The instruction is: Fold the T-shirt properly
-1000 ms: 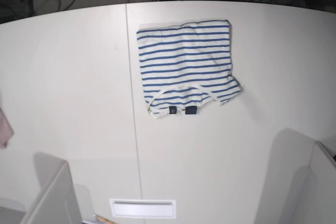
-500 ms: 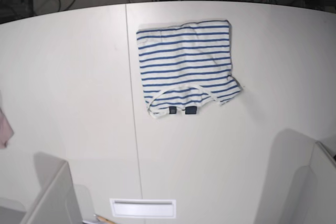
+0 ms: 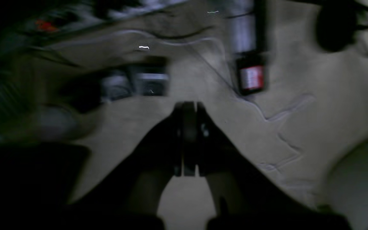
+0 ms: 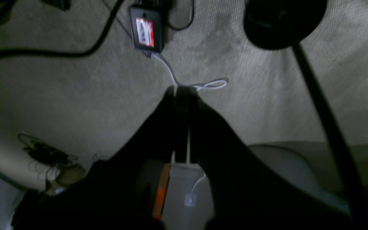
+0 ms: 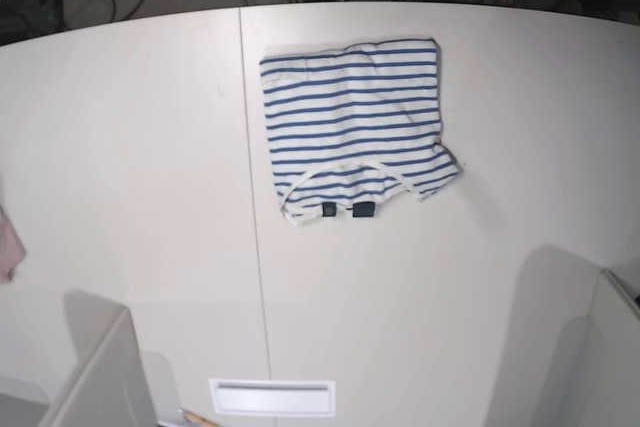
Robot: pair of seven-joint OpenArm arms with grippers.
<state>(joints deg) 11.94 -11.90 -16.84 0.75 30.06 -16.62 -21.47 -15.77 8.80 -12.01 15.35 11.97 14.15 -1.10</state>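
Folded T-shirt: white cloth, narrow blue stripes, lying flat on the white table as a compact, roughly rectangular bundle, long sides slightly slanted. Neckline curve at the near edge, with two small dark tags side by side just beneath it. Near right corner bulging outward past the side edge; far edge a little wavy. Visible in the base view only; outside both wrist views, so well apart from both sets of jaws, untouched.

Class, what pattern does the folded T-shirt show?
Narrow blue stripes on white, clearest in the base view: T-shirt.
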